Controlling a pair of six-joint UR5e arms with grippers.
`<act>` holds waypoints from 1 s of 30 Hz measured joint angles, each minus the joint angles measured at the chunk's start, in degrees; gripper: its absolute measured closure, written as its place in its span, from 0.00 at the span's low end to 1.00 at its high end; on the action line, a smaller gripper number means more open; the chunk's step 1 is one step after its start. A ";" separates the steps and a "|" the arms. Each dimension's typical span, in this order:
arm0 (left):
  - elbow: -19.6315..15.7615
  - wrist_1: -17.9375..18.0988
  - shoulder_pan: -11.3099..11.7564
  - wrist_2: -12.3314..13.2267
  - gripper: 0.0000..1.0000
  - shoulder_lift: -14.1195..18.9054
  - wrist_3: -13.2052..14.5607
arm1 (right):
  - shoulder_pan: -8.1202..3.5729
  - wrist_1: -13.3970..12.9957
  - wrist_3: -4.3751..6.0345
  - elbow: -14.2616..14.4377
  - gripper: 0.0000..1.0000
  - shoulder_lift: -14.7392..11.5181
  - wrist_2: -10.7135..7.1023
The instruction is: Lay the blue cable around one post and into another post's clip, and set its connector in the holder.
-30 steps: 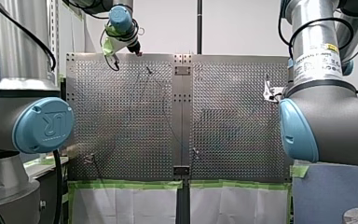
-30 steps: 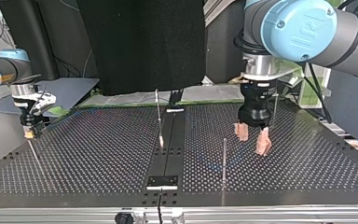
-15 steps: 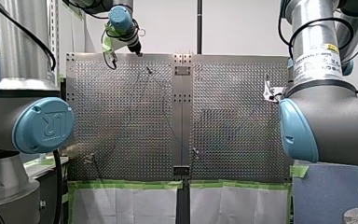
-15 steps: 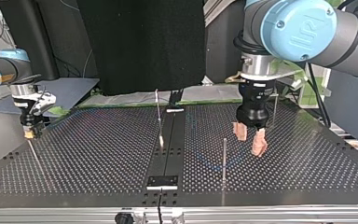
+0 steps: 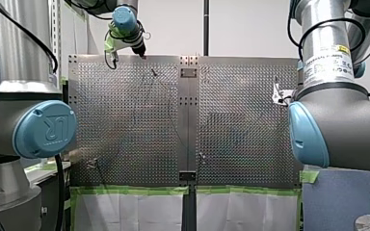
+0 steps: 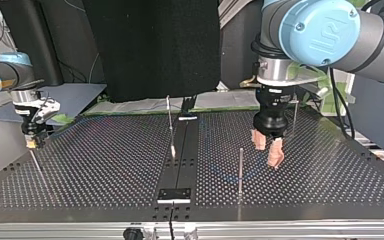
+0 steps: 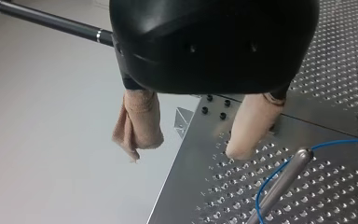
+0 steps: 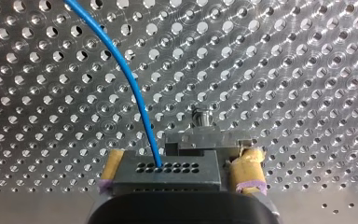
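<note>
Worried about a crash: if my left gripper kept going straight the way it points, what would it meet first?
Probably the bare perforated table: the left gripper hangs open above it, with the post and blue cable off to one side. Depth is unclear.

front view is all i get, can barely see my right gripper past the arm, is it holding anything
observer: yes, the right wrist view shows my right gripper shut on the connector, with the blue cable running out of it.
operator: and my left one
observer: my left gripper is open, holding nothing.
operator: any post near it
observer: yes, a metal post is just beside it, with the blue cable curving past.
</note>
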 joint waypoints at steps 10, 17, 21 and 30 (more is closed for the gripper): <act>-0.01 -0.01 -0.12 -0.14 0.00 -0.02 5.76 | 0.00 0.00 0.00 0.00 0.00 0.00 0.00; -0.03 -0.06 -0.12 -0.18 0.00 -0.02 9.12 | 0.00 0.00 0.00 0.00 0.00 0.00 0.00; -0.03 0.01 -0.13 -0.17 0.00 -0.02 11.00 | 0.00 0.00 0.00 0.00 0.00 0.00 0.00; 0.01 0.05 -0.13 -0.02 0.00 -0.04 14.03 | 0.00 0.00 0.00 0.00 0.00 0.00 0.00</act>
